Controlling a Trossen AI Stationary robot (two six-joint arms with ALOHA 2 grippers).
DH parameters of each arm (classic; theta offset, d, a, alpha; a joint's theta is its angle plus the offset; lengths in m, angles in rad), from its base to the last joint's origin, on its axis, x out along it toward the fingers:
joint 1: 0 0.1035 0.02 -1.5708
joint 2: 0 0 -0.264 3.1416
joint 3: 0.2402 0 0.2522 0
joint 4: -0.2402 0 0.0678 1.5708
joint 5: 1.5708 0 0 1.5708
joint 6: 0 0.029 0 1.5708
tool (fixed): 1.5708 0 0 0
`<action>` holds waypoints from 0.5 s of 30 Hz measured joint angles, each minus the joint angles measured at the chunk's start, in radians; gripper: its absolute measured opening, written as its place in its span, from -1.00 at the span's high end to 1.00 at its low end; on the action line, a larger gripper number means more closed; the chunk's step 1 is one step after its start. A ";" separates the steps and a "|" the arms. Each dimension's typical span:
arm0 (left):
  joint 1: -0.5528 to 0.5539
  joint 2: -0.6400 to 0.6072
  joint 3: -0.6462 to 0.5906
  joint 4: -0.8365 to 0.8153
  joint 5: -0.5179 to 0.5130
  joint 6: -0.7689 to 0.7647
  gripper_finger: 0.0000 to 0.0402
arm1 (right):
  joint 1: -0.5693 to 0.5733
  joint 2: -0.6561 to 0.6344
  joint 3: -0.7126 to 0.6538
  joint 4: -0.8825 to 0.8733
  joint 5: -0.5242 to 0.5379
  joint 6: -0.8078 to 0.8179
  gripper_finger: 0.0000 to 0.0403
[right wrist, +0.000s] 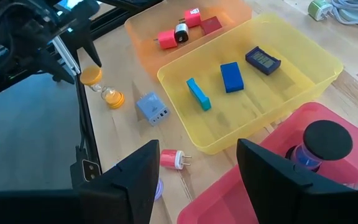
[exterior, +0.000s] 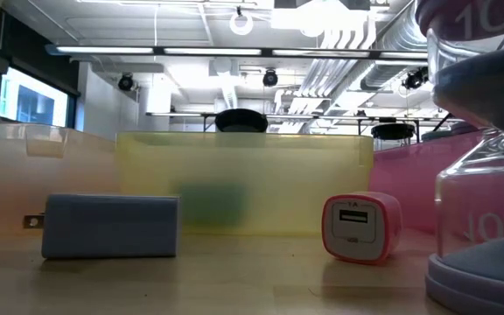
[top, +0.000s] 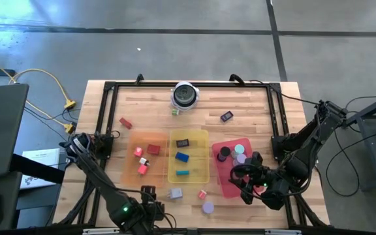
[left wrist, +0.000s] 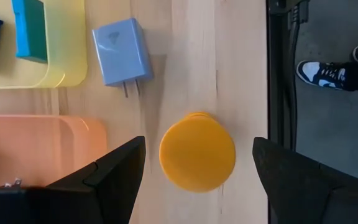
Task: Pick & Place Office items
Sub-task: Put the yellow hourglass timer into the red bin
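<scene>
Orange hourglass (left wrist: pixel 197 151) upright, between open left gripper (left wrist: pixel 197 171) fingers

Open wood is left at 12 o'clock, broken only by the silver-and-black object (top: pixel 185 95), a green plug and a black block (top: pixel 226 116). The centre is blocked by the orange tray (top: pixel 130 171), yellow tray (top: pixel 172 175) and red tray (top: pixel 222 181). The 6 o'clock strip is cluttered by a grey plug (top: pixel 175 193), a pink plug (top: pixel 202 194) and a purple hourglass (top: pixel 207 207).

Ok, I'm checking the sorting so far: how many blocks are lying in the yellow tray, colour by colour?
blue block: 1
teal block: 1
dark block: 1
total in the yellow tray: 3
</scene>
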 joint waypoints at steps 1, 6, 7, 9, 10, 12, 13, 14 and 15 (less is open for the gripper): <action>0.000 0.000 -0.007 0.008 0.000 0.002 -0.44 | 0.000 0.000 0.000 0.000 0.000 0.000 -0.01; 0.001 0.000 -0.037 0.045 -0.001 0.015 -0.44 | -0.001 0.000 0.000 0.000 0.000 0.000 -0.01; 0.001 0.000 -0.043 0.052 0.010 0.010 -0.44 | -0.001 0.000 0.000 0.000 0.000 0.000 -0.01; 0.001 0.000 -0.054 0.054 0.036 0.007 -0.44 | -0.001 0.000 0.000 0.000 0.001 0.000 -0.01; 0.001 0.000 -0.059 0.057 0.042 0.007 -0.44 | -0.001 0.000 0.000 0.000 0.002 0.000 -0.01; 0.001 0.000 -0.066 0.069 0.039 0.008 -0.44 | -0.007 0.000 0.000 0.000 0.001 0.000 -0.01; 0.001 0.000 -0.071 0.079 0.034 0.012 -0.44 | -0.012 0.000 0.000 0.000 0.000 0.000 -0.01; 0.001 0.000 -0.073 0.084 0.031 0.013 -0.44 | -0.015 0.000 0.000 0.000 0.000 0.000 -0.01; 0.001 0.000 -0.078 0.089 0.031 0.015 -0.44 | -0.021 0.000 0.000 0.000 0.000 0.000 -0.01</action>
